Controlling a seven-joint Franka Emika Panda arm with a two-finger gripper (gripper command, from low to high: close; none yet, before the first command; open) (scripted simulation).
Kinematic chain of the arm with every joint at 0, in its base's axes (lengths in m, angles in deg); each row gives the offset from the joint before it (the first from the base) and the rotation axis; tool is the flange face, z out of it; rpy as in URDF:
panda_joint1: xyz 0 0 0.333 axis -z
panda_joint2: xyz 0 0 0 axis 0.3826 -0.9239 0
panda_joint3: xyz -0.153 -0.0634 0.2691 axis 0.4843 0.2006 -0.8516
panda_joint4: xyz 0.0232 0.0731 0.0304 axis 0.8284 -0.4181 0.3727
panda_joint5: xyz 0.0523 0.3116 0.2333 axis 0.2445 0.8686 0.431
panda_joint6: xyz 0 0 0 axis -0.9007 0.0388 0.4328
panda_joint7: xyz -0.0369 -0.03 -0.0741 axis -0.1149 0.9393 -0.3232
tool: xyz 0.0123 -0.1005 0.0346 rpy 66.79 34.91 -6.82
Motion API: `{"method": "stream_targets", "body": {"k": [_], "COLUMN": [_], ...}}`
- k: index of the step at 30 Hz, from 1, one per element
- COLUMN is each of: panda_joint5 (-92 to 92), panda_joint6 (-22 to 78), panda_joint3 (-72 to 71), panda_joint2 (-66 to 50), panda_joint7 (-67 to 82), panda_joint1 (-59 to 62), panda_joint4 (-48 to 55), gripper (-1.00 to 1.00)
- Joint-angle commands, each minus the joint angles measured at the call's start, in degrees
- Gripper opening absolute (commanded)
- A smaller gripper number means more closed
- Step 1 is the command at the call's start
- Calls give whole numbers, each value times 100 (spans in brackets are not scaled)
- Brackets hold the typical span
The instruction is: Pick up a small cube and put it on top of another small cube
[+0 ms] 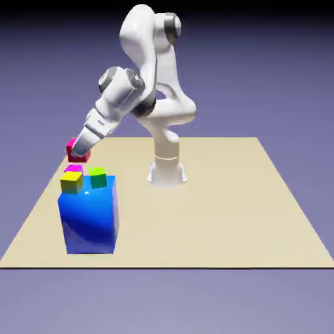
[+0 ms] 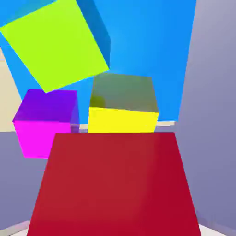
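The jaws [image 1: 78,154] clench the red cube [image 2: 115,184] above the blue block [image 1: 89,215], near its yellow cube [image 1: 72,182].

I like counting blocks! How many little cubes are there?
4. The red cube is in the gripper, in the air. The yellow cube, green cube and magenta cube sit on the blue block.

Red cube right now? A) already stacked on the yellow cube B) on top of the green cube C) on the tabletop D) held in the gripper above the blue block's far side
D: the red cube sits in the shut gripper, up off the table, behind the blue block and clear of the yellow cube and green cube.
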Motion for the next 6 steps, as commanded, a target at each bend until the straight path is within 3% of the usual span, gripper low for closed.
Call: {"method": "stream_targets", "body": {"k": [1, 3, 4, 6], "panda_joint5": [-61, -144, -144, -90], "panda_joint6": [-256, -638, -638, -389], "panda_joint3": [100, 253, 253, 154], "panda_joint2": [-170, -431, -431, -262], "panda_joint7": [-57, -141, -141, -87], "panda_joint1": [55, 140, 140, 85], "panda_joint4": [-41, -105, -105, -64], "gripper": [-100, -100, 100, 100]}}
